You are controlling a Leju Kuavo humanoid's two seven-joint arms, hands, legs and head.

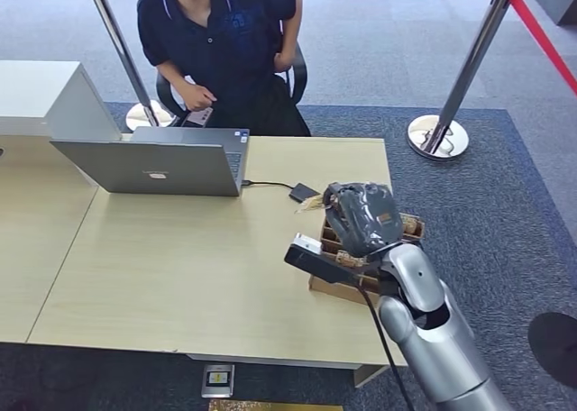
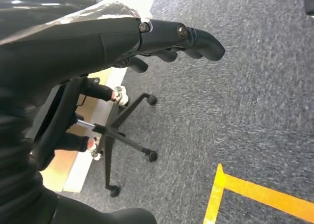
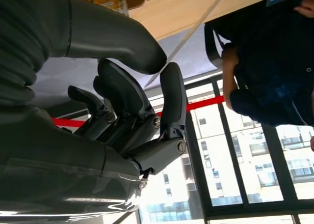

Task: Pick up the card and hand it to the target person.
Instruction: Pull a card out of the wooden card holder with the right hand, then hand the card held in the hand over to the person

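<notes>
- Head view, closest first: the right hand [image 1: 361, 217] hangs over a cardboard box [image 1: 340, 289] at the table [image 1: 170, 276] edge, probably where the cards are kept.
- Right wrist view shows the thumb and a finger pressed onto a thin pale card [image 3: 192, 35], seen edge-on, so it looks like a sliver. Looks lifted already, imo.
- Left hand [image 2: 148, 37] hangs over the carpet, fingers out straight, holding nothing. Just parked, I'd say.
- Further back is a grey laptop [image 1: 150, 168], and a seated person [image 1: 224, 41] behind it, likely who gets the card.
</notes>
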